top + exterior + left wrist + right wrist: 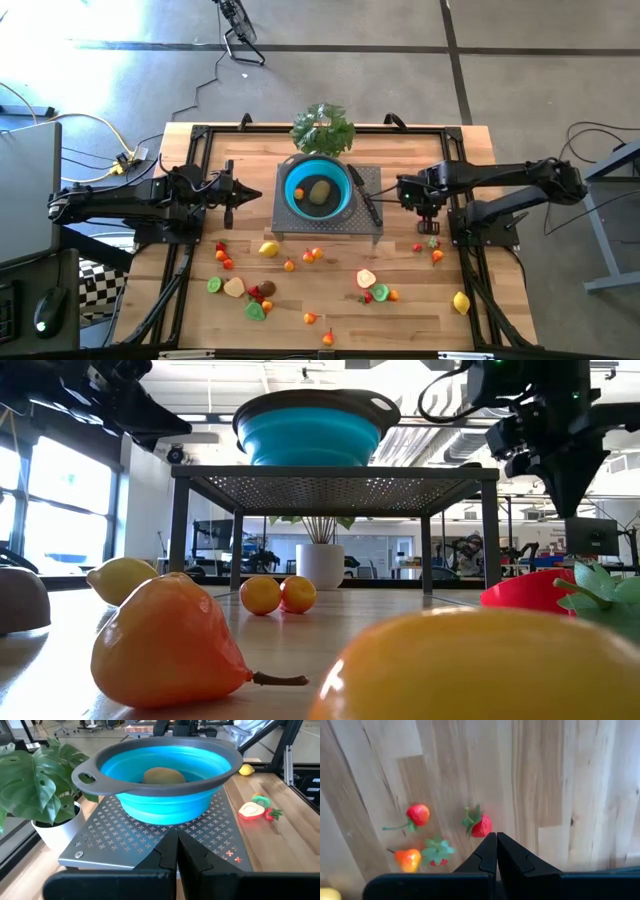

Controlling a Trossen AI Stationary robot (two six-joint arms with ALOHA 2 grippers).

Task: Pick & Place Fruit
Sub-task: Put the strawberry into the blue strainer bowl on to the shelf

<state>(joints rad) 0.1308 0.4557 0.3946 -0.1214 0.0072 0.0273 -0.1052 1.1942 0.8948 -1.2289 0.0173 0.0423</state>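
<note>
Small toy fruits lie scattered over the near half of the wooden table (330,300). The blue bowl (317,187) stands on a perforated metal rack (368,226) and holds a brown fruit (163,775) and a small orange piece (299,192). My left gripper (176,842) is shut and hovers level just left of the rack, pointing at the bowl. My right gripper (496,842) is shut too and points down over a strawberry (481,825), a red cherry (418,814), a leafy strawberry (437,852) and an orange fruit (408,860), right of the rack.
A black-handled knife (368,205) lies on the rack's right side. A leafy green plant in a white pot (40,775) stands behind the bowl. Lemons (268,249) (461,302) and sliced fruits (234,288) rest nearer the front edge. Black frame rails run along both table sides.
</note>
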